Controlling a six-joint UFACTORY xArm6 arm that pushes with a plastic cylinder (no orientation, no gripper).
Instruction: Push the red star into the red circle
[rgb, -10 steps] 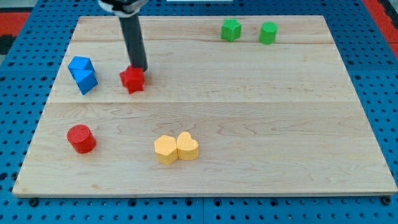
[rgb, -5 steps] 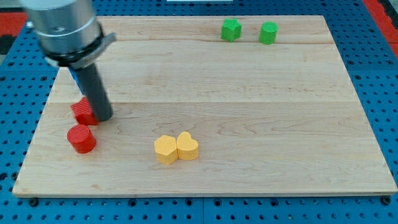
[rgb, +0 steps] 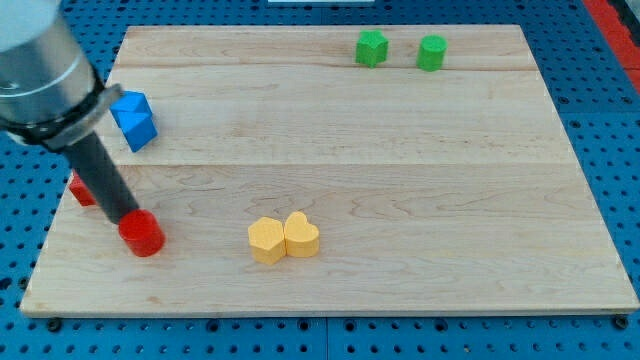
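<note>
While my tip is touching the red circle, the red star is sitting behind it, left; there is no gripper, so re-approaching looks necessary.

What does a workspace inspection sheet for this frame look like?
Surface: wooden board, flat.
Job's things: red star near the view's left edge, mostly hidden behind the rod; red circle to its lower right, contact cannot be told.
Clutter: two blue blocks upper left; two green blocks at top; two yellow blocks touching, bottom centre.
Tip: my tip at the red circle's upper-left edge.
Cables: nothing seen.
Surroundings: blue pegboard.
</note>
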